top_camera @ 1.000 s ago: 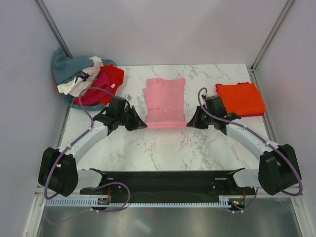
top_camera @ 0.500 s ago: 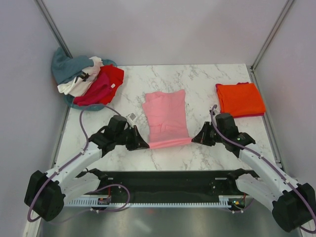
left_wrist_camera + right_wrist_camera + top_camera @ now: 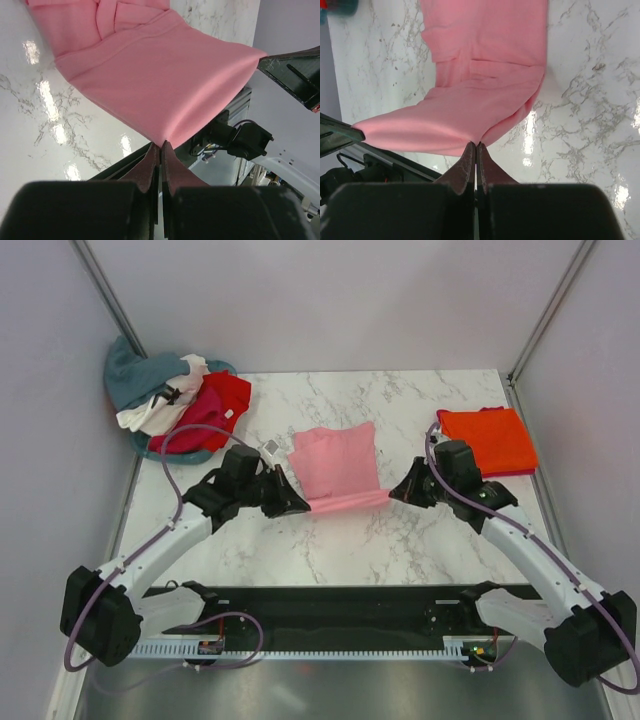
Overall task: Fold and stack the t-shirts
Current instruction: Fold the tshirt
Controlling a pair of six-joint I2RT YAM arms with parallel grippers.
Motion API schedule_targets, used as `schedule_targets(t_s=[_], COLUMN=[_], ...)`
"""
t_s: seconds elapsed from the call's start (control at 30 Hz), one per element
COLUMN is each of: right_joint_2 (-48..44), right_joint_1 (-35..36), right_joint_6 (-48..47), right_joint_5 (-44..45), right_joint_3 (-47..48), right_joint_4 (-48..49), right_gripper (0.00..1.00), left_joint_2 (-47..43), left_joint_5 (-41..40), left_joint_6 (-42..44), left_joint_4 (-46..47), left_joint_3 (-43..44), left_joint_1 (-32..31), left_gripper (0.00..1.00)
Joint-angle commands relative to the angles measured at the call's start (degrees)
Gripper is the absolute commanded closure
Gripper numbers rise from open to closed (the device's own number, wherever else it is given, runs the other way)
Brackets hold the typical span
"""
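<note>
Pink t-shirt point(image 3: 338, 455), near edge in left gripper point(image 3: 302, 508) and right gripper point(image 3: 394, 496).

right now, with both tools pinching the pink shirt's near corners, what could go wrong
1. The left tool and right tool each grip only a small corner tip of the pink t-shirt, so a corner might slip out mid-fold.
2. The lifted hem runs slightly askew in the top view, so the fold may land crooked.
3. The right arm sits close to the folded orange t-shirt, and a wide swing could nudge it.
</note>
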Motion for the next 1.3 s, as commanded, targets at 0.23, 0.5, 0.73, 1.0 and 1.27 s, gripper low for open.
schedule_targets(t_s=[0.23, 0.5, 0.73, 1.0, 1.27], right_joint_2=[6.91, 15.35, 22.55, 31.34, 38.99], right_joint_1=[-0.86, -2.44, -4.28, -6.04, -7.01], right_joint_6=[-4.07, -6.71, -7.94, -7.85, -7.85], right_joint_5=[7.13, 7.57, 6.08, 3.09, 0.98], right_joint_3=[9.32, 16.36, 22.86, 28.4, 35.78], right_joint_4=[-0.18, 0.17, 1.57, 3.77, 4.3], right_gripper=[1.0, 1.0, 1.0, 1.0, 1.0], left_joint_2=[7.42, 12.78, 17.79, 24.64, 30.18], left_joint_5=[0.36, -0.25, -1.22, -1.22, -0.61], left_joint_6=[2.44, 3.32, 3.32, 3.49, 3.67], left_joint_4=[-0.22, -0.13, 0.57, 1.1, 1.19], left_joint_3=[8.42, 13.95, 18.79, 24.94, 29.25], left_joint_1=[3.01, 5.3, 8.02, 10.22, 12.86], left_gripper=[0.98, 0.98, 0.98, 0.98, 0.98])
